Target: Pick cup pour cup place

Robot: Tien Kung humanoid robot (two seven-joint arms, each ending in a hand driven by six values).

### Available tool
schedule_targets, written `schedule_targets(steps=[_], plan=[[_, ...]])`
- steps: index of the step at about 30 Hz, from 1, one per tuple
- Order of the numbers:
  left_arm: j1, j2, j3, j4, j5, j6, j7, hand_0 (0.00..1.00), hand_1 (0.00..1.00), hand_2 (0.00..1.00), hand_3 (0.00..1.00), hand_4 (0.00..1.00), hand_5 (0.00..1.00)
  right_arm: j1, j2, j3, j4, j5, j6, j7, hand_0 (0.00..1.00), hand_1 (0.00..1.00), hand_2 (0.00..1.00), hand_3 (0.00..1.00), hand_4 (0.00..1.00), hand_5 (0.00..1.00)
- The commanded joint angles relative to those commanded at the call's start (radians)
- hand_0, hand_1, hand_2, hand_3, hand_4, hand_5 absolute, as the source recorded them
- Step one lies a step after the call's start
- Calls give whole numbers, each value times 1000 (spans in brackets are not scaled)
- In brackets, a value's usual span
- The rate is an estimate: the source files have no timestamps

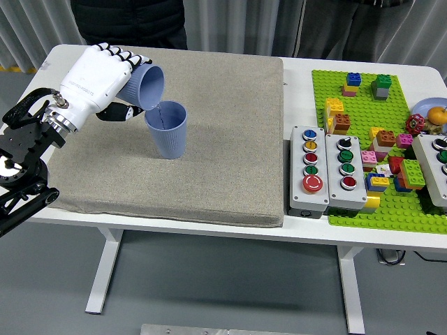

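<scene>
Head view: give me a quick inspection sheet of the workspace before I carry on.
Surface: white table with grey mat.
Job's things: tilted blue cup with its mouth over upright blue cup.
Clutter: three button boxes, green brick baseplate with loose bricks, fruit on a plate.
Hands: left hand grasps the tilted cup; right not in view.
Cables: one under the table's right end.
Surroundings: people standing behind the table.

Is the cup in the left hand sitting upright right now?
No, the left hand holds the tilted cup tipped on its side, mouth angled down over the upright cup on the grey mat.
</scene>
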Motion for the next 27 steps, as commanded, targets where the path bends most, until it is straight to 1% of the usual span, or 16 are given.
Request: schedule_targets(steps=[15, 27], plan=[[-15, 7, 22, -5, 0, -6, 14, 591, 586, 625, 585, 710, 179, 1, 0, -4, 0, 7, -2, 1, 716, 672, 651, 610, 2, 179], [-10, 6, 14, -9, 0, -4, 14, 591, 585, 624, 585, 710, 178, -4, 1, -2, 0, 1, -2, 0, 716, 672, 651, 609, 2, 180]])
